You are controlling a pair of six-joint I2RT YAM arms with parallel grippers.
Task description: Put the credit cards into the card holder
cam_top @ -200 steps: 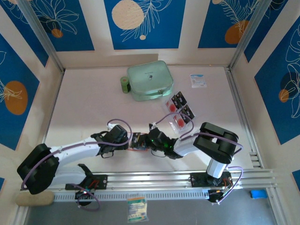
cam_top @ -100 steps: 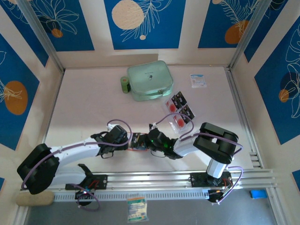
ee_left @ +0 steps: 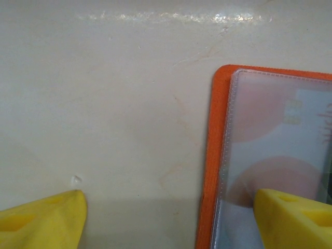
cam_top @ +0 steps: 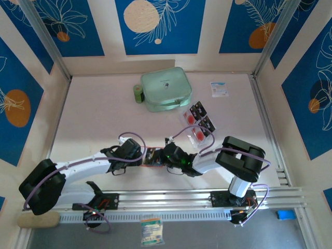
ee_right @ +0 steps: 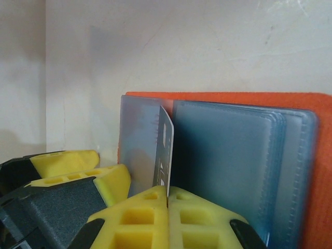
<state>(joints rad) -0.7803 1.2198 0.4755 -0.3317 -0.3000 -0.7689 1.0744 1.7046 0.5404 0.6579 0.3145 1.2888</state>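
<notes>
On my overhead view the small orange-red fold-over card holder (cam_top: 151,157) lies open on the pale table (cam_top: 93,114) near the front edge, between the two grippers. Its greyish clear plastic pocket (ee_left: 270,129) faces up. Through it I make out faint red rounds and pale markings of a card, but I cannot tell whether that card is fully seated. Further back sits the large mint-green zip case (cam_top: 166,89), closed, with a small green roll (cam_top: 138,93) just beside its left side. To the right of the holder the other black-and-red credit cards (cam_top: 199,124) lie in a group, with a white-and-blue packet (cam_top: 219,88) well beyond them.

Compared with a second ago, nothing has visibly shifted: holder, cards and both grippers sit where they were.

The left arm lies low, reaching right. The left gripper (ee_left: 166,220) is spread wide and grips nothing, with one yellow finger over bare table and the other on the clear pocket. The right arm folds back to the left. The right gripper (ee_right: 167,196) is clenched on a thin rectangular credit card (ee_right: 165,150), held edge-on with its far end at the mouth of the pockets.
</notes>
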